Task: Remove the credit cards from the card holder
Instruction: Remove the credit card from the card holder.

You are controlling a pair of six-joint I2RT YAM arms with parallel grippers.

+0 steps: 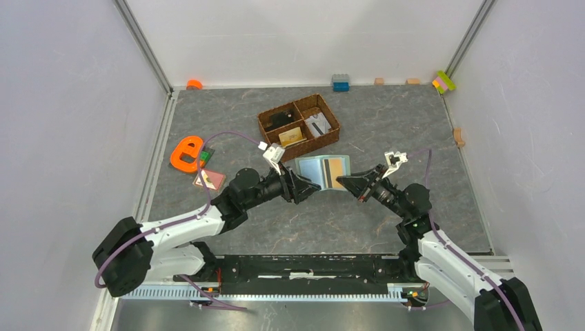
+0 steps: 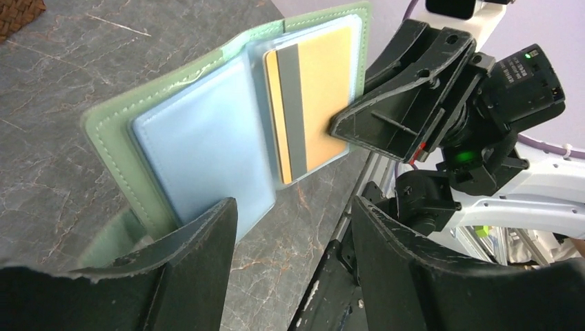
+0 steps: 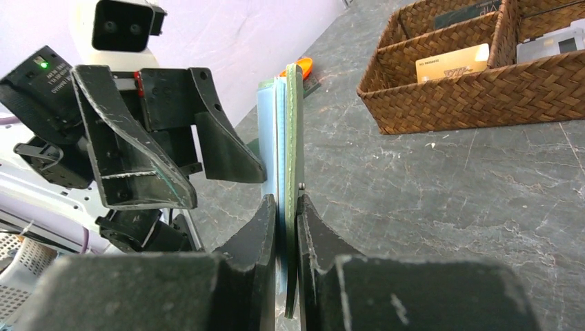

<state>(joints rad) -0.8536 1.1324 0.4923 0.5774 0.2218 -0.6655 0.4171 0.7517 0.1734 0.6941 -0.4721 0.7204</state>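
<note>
Edge-on between the pinching fingers of the right hand (image 3: 286,203), the holder (image 3: 293,124) hides its pockets and lower edge. Seen from the left wrist, that hand covers the far edge of the card (image 2: 317,89). The holder's near corner lies hidden behind a finger of the left hand (image 2: 293,207). Beyond the right hand, the basket (image 3: 469,96) runs off frame.

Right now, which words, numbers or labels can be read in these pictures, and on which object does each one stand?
None can be quoted with certainty.
Tan card in the wicker basket: small print, too small to read.
Label on the left arm's wrist: white print, blurred.
Label on the right arm's wrist: white print, blurred.
Orange card in the card holder: a grey stripe only, no text visible.
</note>
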